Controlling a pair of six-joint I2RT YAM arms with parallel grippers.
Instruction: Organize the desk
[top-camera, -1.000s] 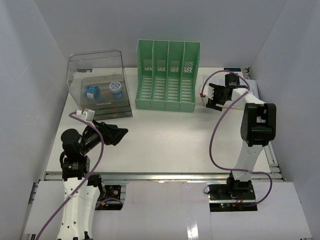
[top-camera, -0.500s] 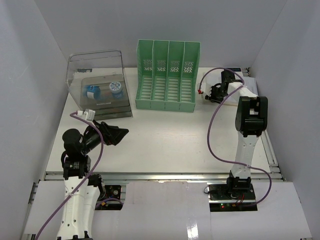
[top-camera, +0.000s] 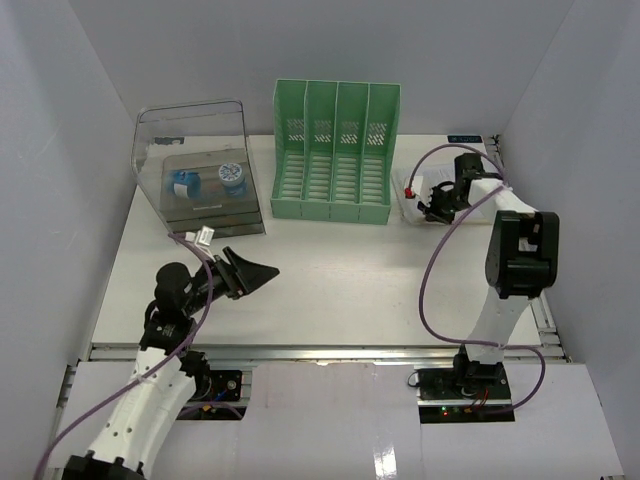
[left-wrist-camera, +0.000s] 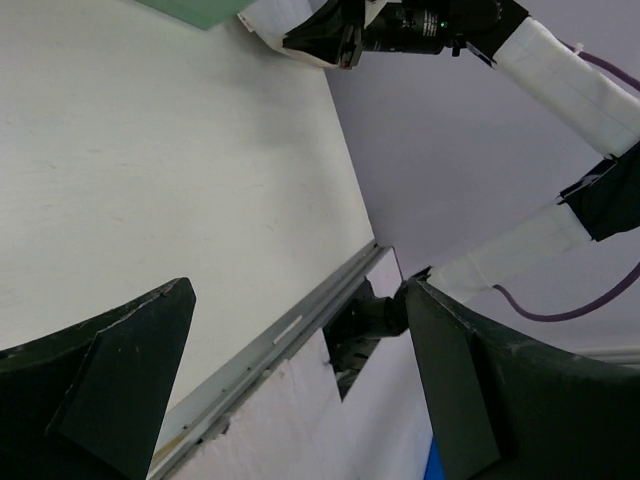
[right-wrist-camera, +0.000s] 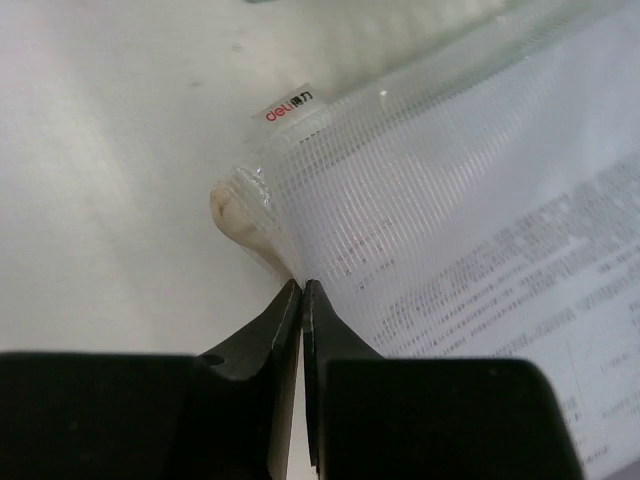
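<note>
Item one: the worktop (top-camera: 330, 270), a large flat white rectangle. It fills the middle of the overhead view, and a silver rail (top-camera: 320, 350) runs along its lower edge.

Item two: a green slotted file rack (top-camera: 336, 150), standing upright at the top centre of the worktop with four compartments.

Item three: a clear plastic drawer box (top-camera: 198, 180), at the upper left of the frame just beside the rack. We can see small blue-and-white articles (top-camera: 232, 177) inside it but cannot identify them.

Item four: a translucent mesh pouch (right-wrist-camera: 450, 220) with a printed sheet inside and a small tag with red lettering (right-wrist-camera: 290, 103). It lies flat at the upper right of the worktop, to the right of the rack.

Item five: the left pincer (top-camera: 258, 270), in the lower left of the overhead view above bare worktop. Its fingers are spread wide and carry nothing.

Item six: the right pincer (right-wrist-camera: 301, 290), at the upper right of the overhead view. Its fingers are pressed together, pinching the crumpled front edge of the mesh pouch near the corner.
</note>
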